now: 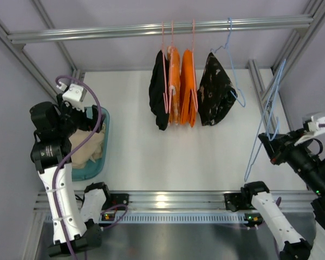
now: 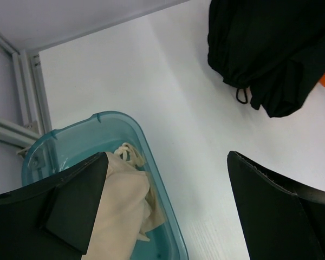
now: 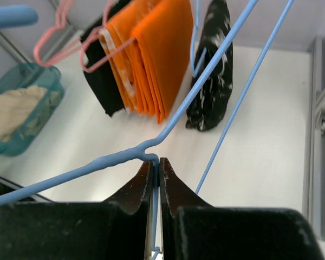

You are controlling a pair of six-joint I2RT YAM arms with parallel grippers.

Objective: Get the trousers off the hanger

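Item: trousers (image 2: pixel 122 206), lying off the hanger (image 3: pixel 108 161) in the teal basin (image 2: pixel 146 145) on the tabletop (image 1: pixel 135 141); your left hand (image 2: pixel 168 157) wide open above them, right hand (image 3: pixel 156 165) pinching the bare hanger; lift the left clear without snagging cloth.

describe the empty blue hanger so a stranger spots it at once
Go to the table's right side, away from the clothes rail. The hanger sits pinched in the right gripper. Unlike the rail's blue hanger, it is bare.
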